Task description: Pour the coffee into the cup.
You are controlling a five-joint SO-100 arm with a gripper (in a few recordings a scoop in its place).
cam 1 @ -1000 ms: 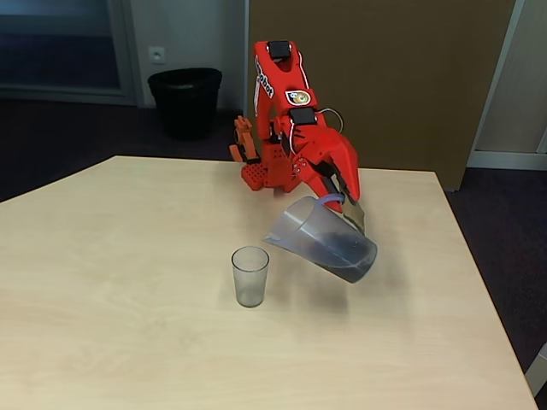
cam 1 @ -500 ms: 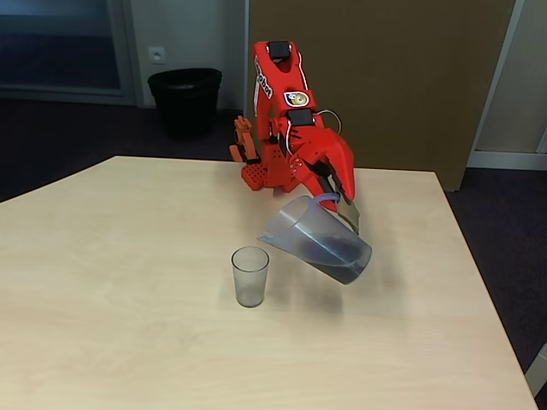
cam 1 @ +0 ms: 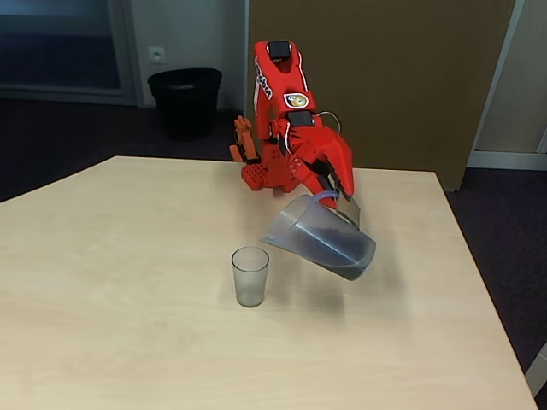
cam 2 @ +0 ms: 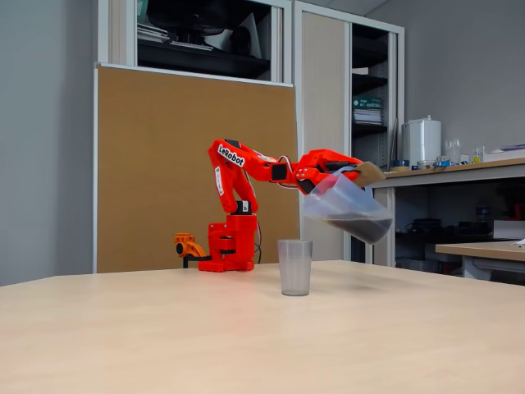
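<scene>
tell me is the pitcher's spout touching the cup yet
Apart. In the side-on fixed view the tilted pitcher, held up by the gripper, hangs above and right of the cup, with background showing between spout and rim.

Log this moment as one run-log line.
phase: pre-pour | gripper: shut on pitcher handle | pitcher: airborne, tilted toward cup | coffee: inside pitcher | cup: upright on table, looks empty

Soft even indoor light, faint shadows (slightly grainy), sharp focus
</scene>
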